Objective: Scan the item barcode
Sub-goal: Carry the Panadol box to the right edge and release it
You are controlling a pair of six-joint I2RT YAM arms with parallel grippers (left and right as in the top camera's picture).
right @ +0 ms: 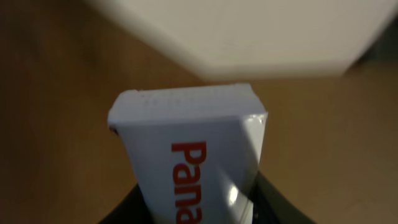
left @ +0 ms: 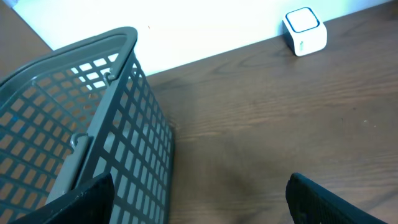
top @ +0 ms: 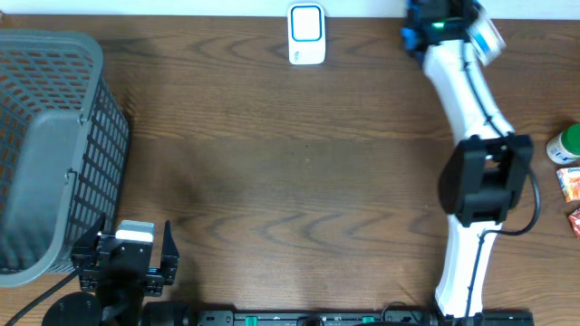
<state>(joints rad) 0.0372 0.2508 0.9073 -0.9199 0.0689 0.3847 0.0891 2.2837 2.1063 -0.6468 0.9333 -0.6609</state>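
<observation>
My left pincer: jaws wide, gripping nothing, just beside the grey basket. The basket's far side is cropped in the left wrist view. Scanner: at the far edge of the desk, centre. My right pincer: clamped on the white box, right of the scanner and apparently raised off the desk. The box hides most of my fingers. Its red lettering is cut off after "Pana", and I cannot tell which face carries the barcode. A green-capped bottle is partly cropped at the right edge.
</observation>
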